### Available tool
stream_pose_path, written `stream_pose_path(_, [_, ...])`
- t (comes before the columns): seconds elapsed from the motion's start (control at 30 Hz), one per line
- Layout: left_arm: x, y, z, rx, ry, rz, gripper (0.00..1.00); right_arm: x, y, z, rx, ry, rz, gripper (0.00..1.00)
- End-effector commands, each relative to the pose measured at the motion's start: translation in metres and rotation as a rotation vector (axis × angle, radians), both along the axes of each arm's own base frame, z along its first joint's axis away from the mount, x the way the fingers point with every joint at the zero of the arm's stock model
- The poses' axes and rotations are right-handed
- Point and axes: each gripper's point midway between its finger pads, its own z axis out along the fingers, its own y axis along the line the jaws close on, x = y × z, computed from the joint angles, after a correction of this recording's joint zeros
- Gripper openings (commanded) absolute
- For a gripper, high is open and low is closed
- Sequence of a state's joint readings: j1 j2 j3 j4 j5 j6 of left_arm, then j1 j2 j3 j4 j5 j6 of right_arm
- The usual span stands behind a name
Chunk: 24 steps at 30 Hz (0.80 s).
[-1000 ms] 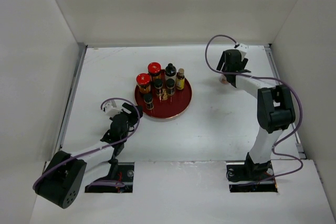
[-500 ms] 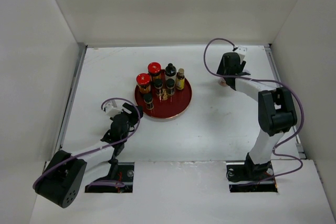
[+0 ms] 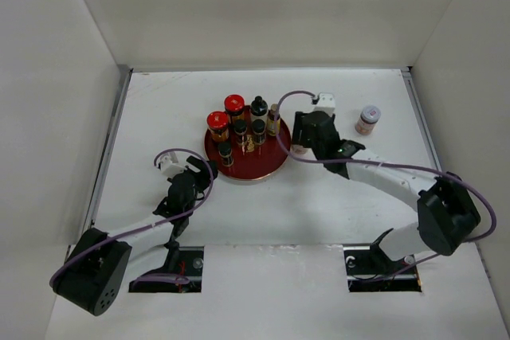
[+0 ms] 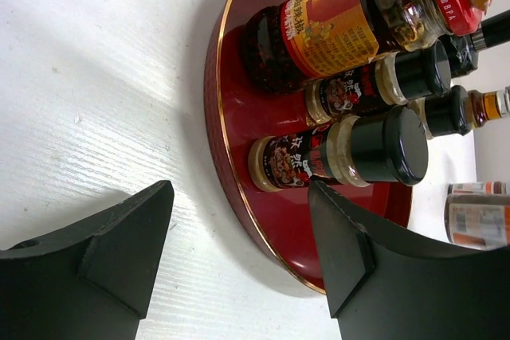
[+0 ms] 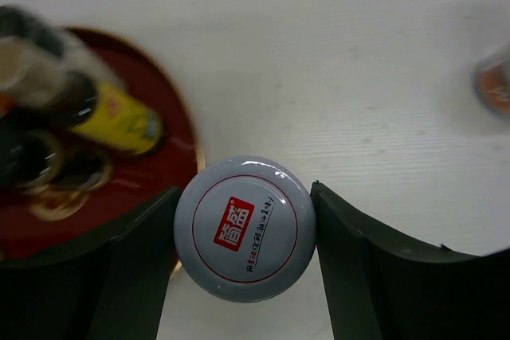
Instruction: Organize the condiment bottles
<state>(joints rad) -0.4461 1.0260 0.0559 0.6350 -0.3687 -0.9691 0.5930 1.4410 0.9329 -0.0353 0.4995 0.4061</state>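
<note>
So, the right claw (image 5: 244, 197) is clamped on a white-lidded jar (image 5: 243, 228), with one finger pressed against each side of the lid. The jar is gripped from above and upright, probably so it can be lowered in among the others without anything getting knocked. It's lifted clear of the surface (image 3: 319, 205).

The red tray (image 3: 267, 163) sits just to the left of that claw, its rim right beside the jar. The nearest thing on it is a yellow bottle (image 5: 127, 125). The other bottles (image 3: 258, 111) are bunched toward the tray's far and left parts, so bare red is left on the side closest to the claw. That's presumably where this jar is meant to go.

A second jar (image 3: 367, 119) is seen standing alone on the surface, well off to the right of the claw. It'd be guessed as the last one to collect.

The left claw (image 4: 239, 189) is spread with nothing between its fingers. It's parked low with the tray's edge straight ahead of it, likely to stay out of the way.
</note>
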Motion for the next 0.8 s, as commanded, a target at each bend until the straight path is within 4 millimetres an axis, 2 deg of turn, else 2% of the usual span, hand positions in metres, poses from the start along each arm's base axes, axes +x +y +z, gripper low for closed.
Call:
stream_pose_path(0.0, [0.009,-0.005,0.021,-0.027,-0.066,-0.001,0.67,-0.010,0.062,0.051,0.166,-0.125,0.097,0.46])
stream_pose_path(0.17, [0.009,-0.004,0.020,-0.027,-0.066,0.000,0.67,-0.025,0.151,0.066,0.237,-0.148,0.272,0.47])
stream_pose_path(0.27, [0.008,-0.003,0.024,-0.032,-0.080,0.002,0.67,-0.021,0.183,0.059,0.237,-0.152,0.306,0.48])
stream_pose_path(0.43, [0.007,-0.005,0.023,-0.028,-0.078,-0.004,0.67,-0.009,0.210,0.036,0.204,-0.128,0.320,0.48])
stream_pose_path(0.6, [0.007,-0.005,0.022,-0.024,-0.073,-0.003,0.67,-0.004,0.224,0.017,0.153,-0.118,0.317,0.50])
stream_pose_path(0.67, [0.007,-0.004,0.023,-0.026,-0.077,-0.003,0.67,-0.006,0.227,0.011,0.139,-0.116,0.315,0.56])
stream_pose_path(0.77, [0.007,-0.005,0.021,-0.024,-0.073,-0.003,0.67,-0.014,0.230,0.011,0.134,-0.114,0.329,0.73])
